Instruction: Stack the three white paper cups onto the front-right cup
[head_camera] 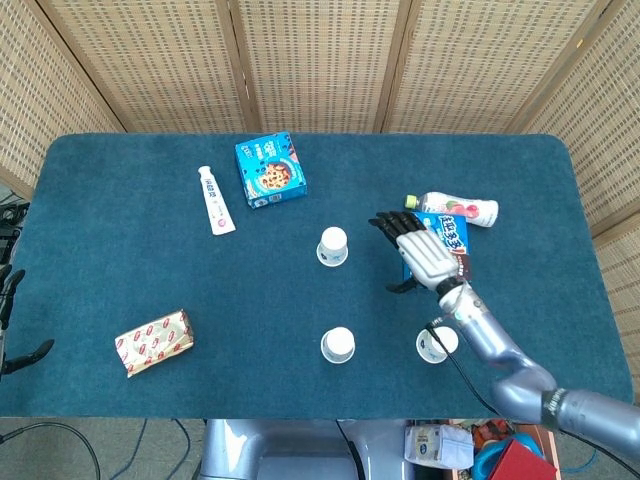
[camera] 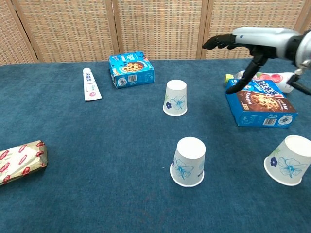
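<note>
Cups, head view: three white paper cups stand upside down on the blue table [head_camera: 120, 250]; far cup [head_camera: 333, 246] mid-table, front-left cup [head_camera: 338, 345] and front-right cup [head_camera: 438, 344] near the front edge, all well apart.
Right hand, head view: right hand [head_camera: 424, 254] spread and empty, above the table between the far cup and the brown cookie box [head_camera: 440, 248], fingers aimed toward the far cup; judged an approach to that cup.
Left hand, head view: left hand [head_camera: 12, 325] at the table's left edge, fingers apart, holding nothing, away from every cup.
Clutter, head view: toothpaste tube [head_camera: 214, 201], blue cookie box [head_camera: 270, 170], pink bottle [head_camera: 460, 210], wrapped snack pack [head_camera: 153, 341], none blocking the cups.
Cups, chest view: far cup [camera: 176, 98], front-left cup [camera: 188, 161], front-right cup [camera: 289, 160] rest rim-down, so a cup can drop over the target.
Right hand, chest view: right hand [camera: 253, 40] held high over the brown cookie box [camera: 259, 103], thumb hanging down, touching no cup.
Progress: nothing stacked yet.
</note>
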Action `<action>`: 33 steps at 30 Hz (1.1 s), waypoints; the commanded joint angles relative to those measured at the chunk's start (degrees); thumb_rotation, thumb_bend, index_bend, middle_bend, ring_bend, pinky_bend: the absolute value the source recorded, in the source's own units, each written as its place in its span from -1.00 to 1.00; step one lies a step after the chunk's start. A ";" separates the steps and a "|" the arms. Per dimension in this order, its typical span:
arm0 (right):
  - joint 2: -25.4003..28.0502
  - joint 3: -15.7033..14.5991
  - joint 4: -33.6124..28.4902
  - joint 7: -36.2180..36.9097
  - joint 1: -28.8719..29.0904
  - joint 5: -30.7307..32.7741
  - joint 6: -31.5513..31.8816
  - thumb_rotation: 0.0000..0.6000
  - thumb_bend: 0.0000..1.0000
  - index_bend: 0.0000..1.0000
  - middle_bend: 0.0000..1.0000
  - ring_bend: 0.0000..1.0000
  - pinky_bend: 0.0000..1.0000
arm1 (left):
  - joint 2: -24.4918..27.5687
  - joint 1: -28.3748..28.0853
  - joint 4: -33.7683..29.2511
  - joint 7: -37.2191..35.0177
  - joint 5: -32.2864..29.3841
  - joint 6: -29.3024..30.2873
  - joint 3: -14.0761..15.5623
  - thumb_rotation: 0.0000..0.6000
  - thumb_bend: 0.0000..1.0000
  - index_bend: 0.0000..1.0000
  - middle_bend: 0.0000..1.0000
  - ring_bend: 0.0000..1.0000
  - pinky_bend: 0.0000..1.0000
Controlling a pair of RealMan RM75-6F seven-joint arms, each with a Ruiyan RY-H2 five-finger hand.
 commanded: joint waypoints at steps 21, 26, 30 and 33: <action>-25.63 2.21 29.31 -7.35 16.48 15.41 -5.80 1.00 -0.32 -0.47 -0.38 -0.66 -0.82 | 0.44 -1.61 1.40 -1.50 -6.40 -4.80 -2.29 1.00 -0.64 -1.00 -1.00 -1.00 -1.00; -27.38 2.33 33.40 -7.15 17.39 15.74 -6.04 1.00 -0.20 -0.46 -0.36 -0.64 -0.79 | 0.45 -1.78 1.57 -1.61 -6.82 -5.20 -2.41 1.00 -0.64 -1.00 -1.00 -1.00 -1.00; -28.03 2.67 35.79 -6.64 17.74 16.30 -6.67 1.00 -0.14 -0.43 -0.33 -0.59 -0.67 | 0.39 -1.93 1.76 -1.55 -7.21 -5.61 -2.46 1.00 -0.64 -1.00 -1.00 -1.00 -1.00; -28.05 2.57 36.65 -6.11 17.70 16.02 -6.96 1.00 -0.14 -0.38 -0.25 -0.52 -0.44 | 0.29 -2.14 1.83 -1.29 -7.42 -6.02 -2.45 1.00 -0.64 -1.00 -1.00 -1.00 -1.00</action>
